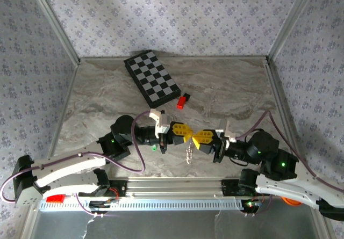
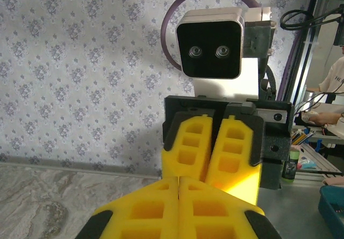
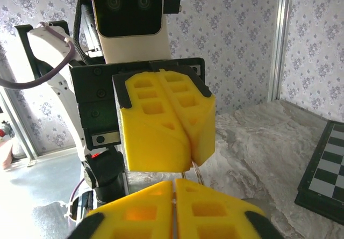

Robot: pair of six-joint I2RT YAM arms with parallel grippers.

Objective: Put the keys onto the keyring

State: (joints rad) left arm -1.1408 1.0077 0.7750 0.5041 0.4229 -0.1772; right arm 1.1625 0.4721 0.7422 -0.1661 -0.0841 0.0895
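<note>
Left pincer (image 1: 187,135) pressed together; right pincer (image 1: 196,138) almost together with a thin slit, so we cannot tell whether it grips; tips meet nose to nose above the counter (image 1: 97,99). Keyring (image 1: 189,153) trails from that meeting point toward 6 o'clock, long axis 12–6; which pincer holds it is unclear. A green speck, which we take for the key (image 1: 154,148), lies at 9 o'clock of the keyring, under the left wrist; left arm nearer.
</note>
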